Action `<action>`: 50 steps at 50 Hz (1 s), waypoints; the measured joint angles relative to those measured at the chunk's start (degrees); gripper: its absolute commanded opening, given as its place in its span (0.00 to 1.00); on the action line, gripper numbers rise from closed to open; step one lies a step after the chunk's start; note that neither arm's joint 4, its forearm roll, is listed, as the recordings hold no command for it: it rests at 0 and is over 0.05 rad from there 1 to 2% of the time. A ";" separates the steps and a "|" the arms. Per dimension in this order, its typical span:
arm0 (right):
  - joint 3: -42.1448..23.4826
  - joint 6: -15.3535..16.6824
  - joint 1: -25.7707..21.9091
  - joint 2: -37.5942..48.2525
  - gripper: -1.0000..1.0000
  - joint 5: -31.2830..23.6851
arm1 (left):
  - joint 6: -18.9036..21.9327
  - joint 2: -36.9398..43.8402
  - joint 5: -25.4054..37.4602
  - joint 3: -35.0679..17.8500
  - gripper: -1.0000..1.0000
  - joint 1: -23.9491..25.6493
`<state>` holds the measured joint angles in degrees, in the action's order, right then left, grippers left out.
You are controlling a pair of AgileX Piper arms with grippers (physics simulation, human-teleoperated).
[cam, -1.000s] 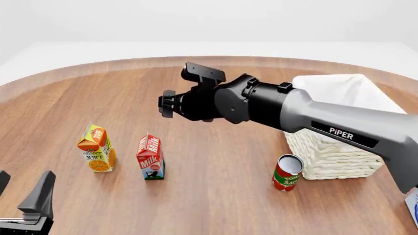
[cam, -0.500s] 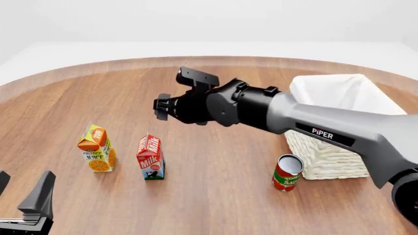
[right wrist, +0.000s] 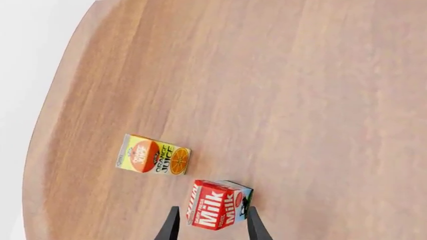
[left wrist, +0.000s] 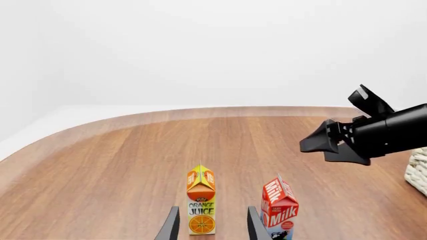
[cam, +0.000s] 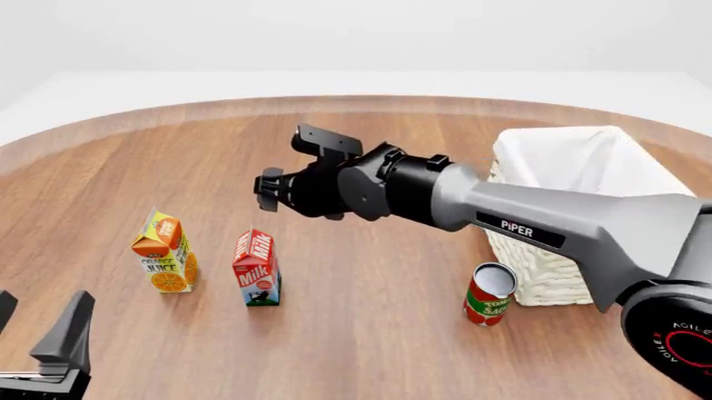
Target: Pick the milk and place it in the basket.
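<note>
The milk point(cam: 256, 268) stands upright on the table, left of centre, red top and blue-green base. It also shows in the left wrist view point(left wrist: 279, 207) and the right wrist view point(right wrist: 219, 205). The basket point(cam: 579, 208) stands at the right, whitish wicker with a white liner. My right gripper point(cam: 268, 189) is open and empty, held in the air above and behind the milk; in its wrist view point(right wrist: 212, 227) the milk lies between its fingertips' lines, farther off. My left gripper point(cam: 42, 315) is open and empty at the near left edge, away from the milk.
An orange juice carton point(cam: 165, 252) stands just left of the milk, and the left wrist view point(left wrist: 201, 207) shows it between the left fingers' lines. A red tomato can point(cam: 489, 293) stands in front of the basket's near left corner. The right arm spans the table's middle.
My right gripper has moved left and a little lower, nearer above the milk. The left gripper, cartons, can and basket have not moved.
</note>
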<state>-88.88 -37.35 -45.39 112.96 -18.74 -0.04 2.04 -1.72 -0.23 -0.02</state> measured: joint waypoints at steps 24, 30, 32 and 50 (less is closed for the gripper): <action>-1.74 -1.74 -1.16 4.11 1.00 0.57 | 0.00 1.00 -1.07 0.08 1.00 -0.01; -2.06 -2.14 -1.48 4.97 1.00 0.74 | 0.00 1.25 -1.33 0.10 1.00 -0.02; -2.14 -2.27 -1.57 5.20 1.00 0.78 | 0.00 1.34 -1.43 0.10 1.00 -0.02; -2.73 -3.28 -2.09 7.12 1.00 1.02 | 0.00 1.10 -1.17 0.07 1.00 -0.02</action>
<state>-91.61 -40.63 -47.48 120.08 -17.73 -0.04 3.14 -2.89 -0.17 -0.04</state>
